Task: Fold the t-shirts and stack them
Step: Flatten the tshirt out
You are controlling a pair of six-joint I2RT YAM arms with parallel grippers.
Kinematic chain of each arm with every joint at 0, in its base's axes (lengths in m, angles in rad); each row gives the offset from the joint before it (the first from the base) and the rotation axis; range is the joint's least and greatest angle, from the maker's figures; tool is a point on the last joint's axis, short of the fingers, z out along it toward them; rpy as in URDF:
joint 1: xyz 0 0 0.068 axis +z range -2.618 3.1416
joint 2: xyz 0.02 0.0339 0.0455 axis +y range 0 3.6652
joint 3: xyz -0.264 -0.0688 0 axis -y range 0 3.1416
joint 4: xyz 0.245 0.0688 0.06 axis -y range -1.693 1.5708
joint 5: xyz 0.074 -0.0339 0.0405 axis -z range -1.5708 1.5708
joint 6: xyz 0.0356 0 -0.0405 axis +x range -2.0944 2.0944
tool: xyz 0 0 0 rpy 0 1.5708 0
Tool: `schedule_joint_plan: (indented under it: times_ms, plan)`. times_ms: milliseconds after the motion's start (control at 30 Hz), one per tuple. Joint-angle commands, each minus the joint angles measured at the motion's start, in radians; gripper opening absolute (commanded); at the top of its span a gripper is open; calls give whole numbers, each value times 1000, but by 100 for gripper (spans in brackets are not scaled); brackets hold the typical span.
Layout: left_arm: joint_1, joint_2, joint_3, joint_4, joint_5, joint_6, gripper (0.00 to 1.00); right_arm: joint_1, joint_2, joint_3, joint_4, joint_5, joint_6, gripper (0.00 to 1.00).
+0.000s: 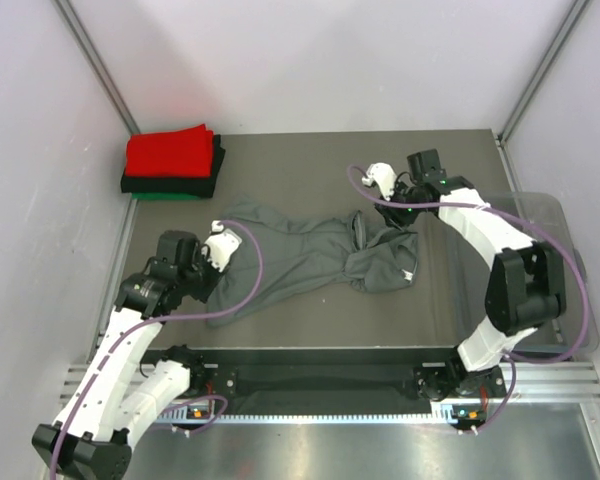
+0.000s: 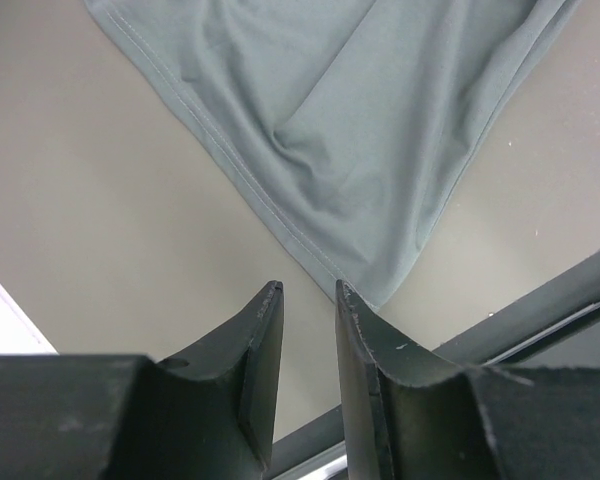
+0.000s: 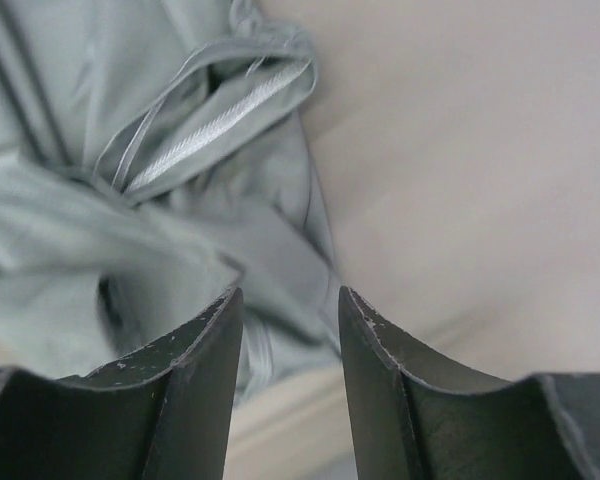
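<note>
The dark grey t-shirt (image 1: 310, 258) lies crumpled and spread across the middle of the table. My left gripper (image 1: 220, 250) is over its left end. In the left wrist view the jaws (image 2: 306, 292) stand slightly apart with nothing between them, just short of a hemmed corner of the shirt (image 2: 340, 130). My right gripper (image 1: 378, 185) is above the shirt's right end. In the right wrist view it (image 3: 288, 296) is open and empty over the collar area (image 3: 215, 115). The folded red shirt (image 1: 170, 152) lies on folded black (image 1: 172, 184) and green ones at the back left.
A clear plastic bin (image 1: 548, 222) stands at the table's right edge behind the right arm. White walls close in the left, back and right. A black rail (image 2: 540, 310) runs along the near table edge.
</note>
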Motion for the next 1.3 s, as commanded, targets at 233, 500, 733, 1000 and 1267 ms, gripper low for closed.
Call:
schedule_joint_plan:
  times_ms: [233, 500, 733, 1000, 1267]
  plan:
    - [11, 35, 38, 61, 32, -22, 34, -9, 57, 94, -59, -164, 7, 40]
    - [35, 17, 32, 27, 41, -17, 34, -34, 385, 474, -92, -428, 243, 40]
    - [43, 23, 25, 32, 44, -13, 34, -29, 528, 641, -153, -484, 363, 40]
    - [43, 35, 14, 56, 50, -8, 34, -29, 537, 598, -167, -453, 352, 39]
    - [46, 26, 29, 38, 53, -13, 34, -21, 567, 601, -177, -404, 342, 38]
